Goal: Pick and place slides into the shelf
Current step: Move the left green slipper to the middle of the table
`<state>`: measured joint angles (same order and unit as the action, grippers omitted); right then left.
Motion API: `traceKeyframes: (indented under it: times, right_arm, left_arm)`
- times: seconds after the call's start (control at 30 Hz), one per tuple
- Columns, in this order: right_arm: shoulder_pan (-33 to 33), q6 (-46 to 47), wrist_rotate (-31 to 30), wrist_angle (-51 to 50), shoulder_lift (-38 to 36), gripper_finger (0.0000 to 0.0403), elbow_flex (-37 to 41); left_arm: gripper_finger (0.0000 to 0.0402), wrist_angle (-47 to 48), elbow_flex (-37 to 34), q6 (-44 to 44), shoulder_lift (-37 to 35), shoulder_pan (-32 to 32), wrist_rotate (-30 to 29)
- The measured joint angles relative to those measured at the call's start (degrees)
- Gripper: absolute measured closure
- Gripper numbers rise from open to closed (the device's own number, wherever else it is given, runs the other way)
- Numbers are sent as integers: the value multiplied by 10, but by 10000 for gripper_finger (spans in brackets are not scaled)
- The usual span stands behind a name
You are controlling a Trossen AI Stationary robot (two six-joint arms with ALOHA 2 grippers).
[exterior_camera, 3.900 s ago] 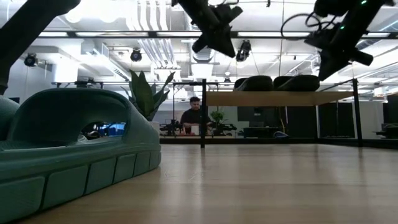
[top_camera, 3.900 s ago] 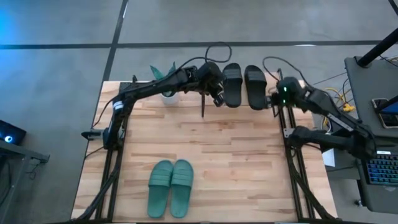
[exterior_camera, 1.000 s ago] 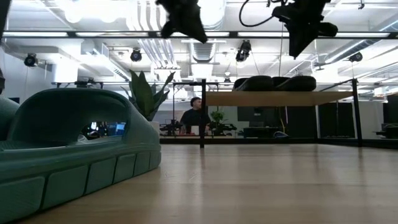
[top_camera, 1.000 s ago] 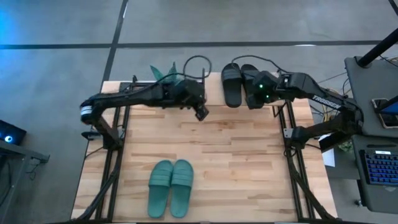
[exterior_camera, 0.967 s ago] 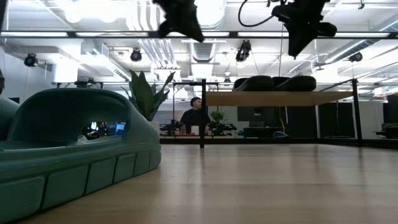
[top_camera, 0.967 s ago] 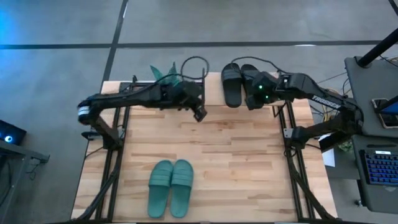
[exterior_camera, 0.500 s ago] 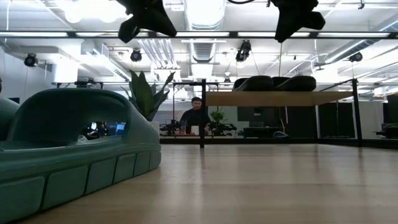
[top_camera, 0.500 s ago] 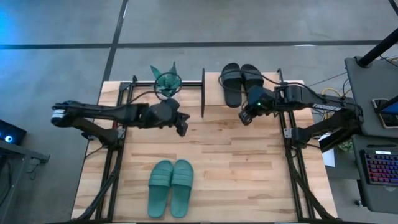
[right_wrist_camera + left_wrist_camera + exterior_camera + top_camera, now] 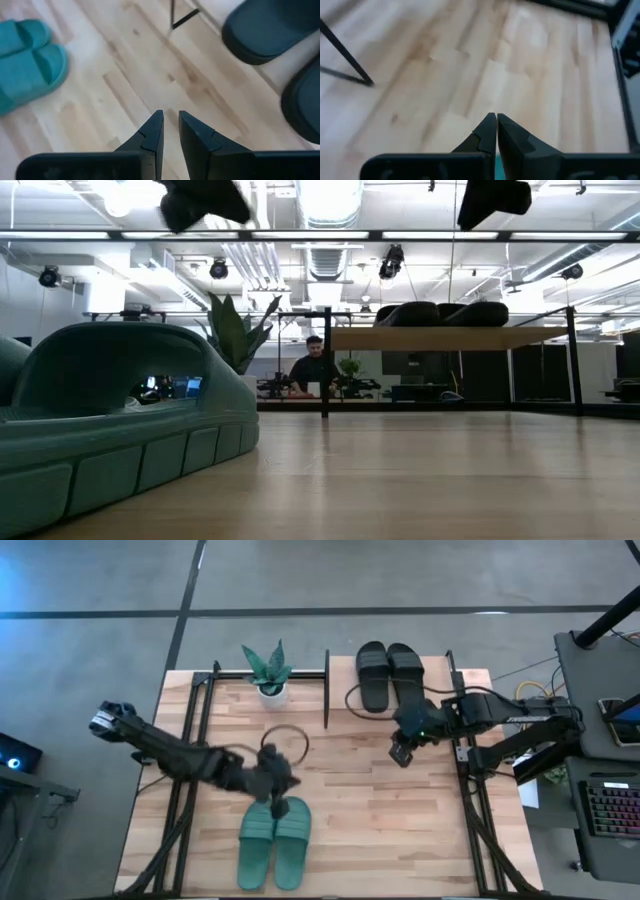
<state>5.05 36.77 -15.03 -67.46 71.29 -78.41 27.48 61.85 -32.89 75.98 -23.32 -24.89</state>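
Note:
Two black slides [image 9: 375,675] [image 9: 408,668] lie side by side, soles down, on the shelf's light wooden top [image 9: 450,338] at the table's far edge; they also show in the low view [image 9: 445,313]. Two teal slides [image 9: 275,842] lie side by side, soles down, on the table near its near edge. My left gripper [image 9: 278,796] hangs over the teal slides' far ends, shut and empty [image 9: 495,118]. My right gripper [image 9: 402,752] hangs over bare table on the near side of the shelf, shut to a narrow slit and empty [image 9: 170,116].
A potted plant [image 9: 268,670] stands at the far edge, left of the shelf's black post [image 9: 327,690]. A cable loop [image 9: 285,745] hangs from my left arm. Bare wood lies between the shelf and the teal slides. A person [image 9: 315,365] sits far behind the table.
My left gripper has gone from beside the shelf's left post toward the table's near edge, to above the teal slides. My right gripper has gone from just right of the right black slide toward the near edge, off the shelf. Both black slides stay on the shelf top.

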Motion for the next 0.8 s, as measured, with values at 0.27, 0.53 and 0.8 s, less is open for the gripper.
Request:
traceKeyframes:
  times: [0.27,0.53,0.8]
  right_arm:
    - [21,-29,0,3,0,351,1]
    - [21,-34,-6,6,0,351,5]
    - [21,-34,-6,7,0,351,29]
  left_arm:
    - [402,213,62,-267,76,-166,-41]
    - [402,363,173,-402,204,-240,-4]
    - [402,425,276,-403,311,-268,62]
